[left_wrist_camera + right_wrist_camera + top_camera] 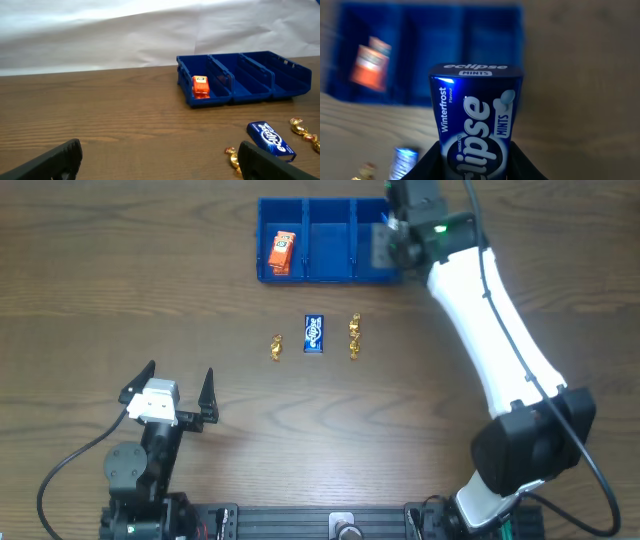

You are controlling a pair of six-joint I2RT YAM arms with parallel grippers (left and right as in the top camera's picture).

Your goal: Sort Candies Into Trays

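Top view, right pincer (393,230): set at the right end of the blue tray (330,278), by its right-hand compartment
Top view, left pincer (178,385): held wide open near its base, well apart from the tray
Top view, loose pieces: a blue pack (314,333) and gold candies (354,337) are left on the worktop (120,300); an orange candy (282,252) is lodged in the left compartment
Left wrist view, blue pack: found nearer than the tray
Right wrist view, mint box (476,130): clamped by the right pincer, its long axis pointed out from the pincer toward the tray just beyond
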